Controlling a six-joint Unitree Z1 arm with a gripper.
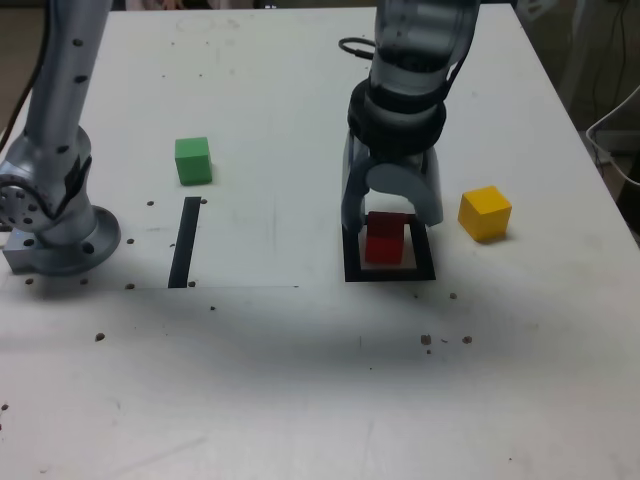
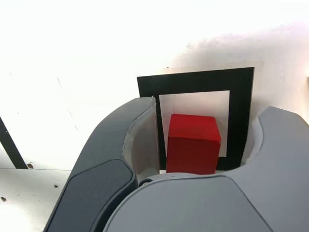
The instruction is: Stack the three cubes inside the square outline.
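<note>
Nearest camera, on speckled matte white table [image 1: 300, 380]: flat thick black square outline [image 1: 390, 273], glossy red cube [image 1: 385, 238] inside its white middle. Smooth grey curved gripper [image 1: 392, 222] spread wide astride cube, gaps both sides. Thin black strip [image 1: 185, 242] at exterior view's left. Yellow cube [image 1: 485, 212] beside outline. Farther, green cube [image 1: 193, 160].

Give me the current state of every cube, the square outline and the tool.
Red cube: on the table inside the square outline, between the tool's fingers.
Green cube: loose on the table, unstacked, near the black strip.
Yellow cube: loose on the table, unstacked, just outside the outline.
Square outline: holds the red cube only.
Tool: open, gaps either side of the red cube.
</note>
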